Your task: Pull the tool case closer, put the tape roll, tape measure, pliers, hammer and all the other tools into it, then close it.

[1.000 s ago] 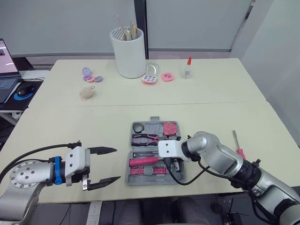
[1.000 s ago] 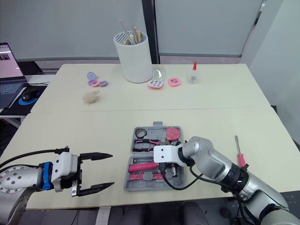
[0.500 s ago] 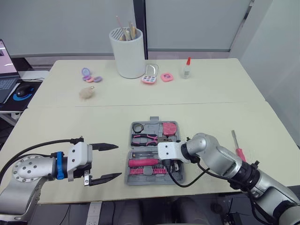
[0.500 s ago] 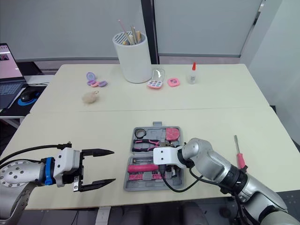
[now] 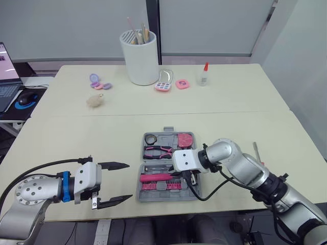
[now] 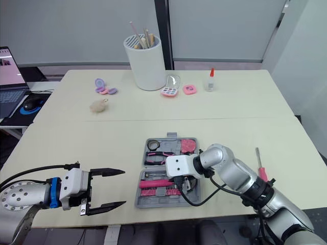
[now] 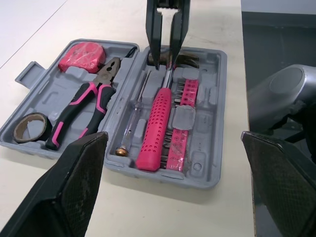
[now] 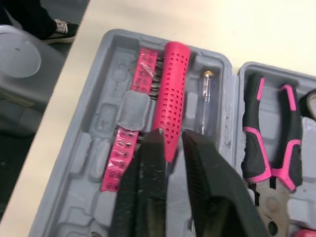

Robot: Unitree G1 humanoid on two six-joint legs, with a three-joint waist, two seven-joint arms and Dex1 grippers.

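Inside the tool case (image 5: 167,166), treat the head of the hammer (image 8: 170,94) as covered by the right gripper (image 8: 172,134), and any contact between them as indeterminable. At the far half of the tool case, read tape roll (image 8: 312,101), tape measure (image 8: 307,232) and the jaws of the pliers (image 8: 270,138) as cut off by the right wrist view's border. Far left of the tool case, log the laptop (image 5: 6,76) as cut off; behind the tool case, mark the sticks in the white cup (image 5: 139,64) as too small to identify.

The tool case (image 7: 200,165) is plain grey. The hammer (image 7: 154,131) has a pink handle dotted with small holes. The pliers (image 7: 81,106) have black and pink grips. The tape measure (image 7: 81,57) is pinkish red, the tape roll (image 7: 17,130) dark. The bit strip (image 7: 182,131) is pink. The table (image 5: 102,138) is cream.
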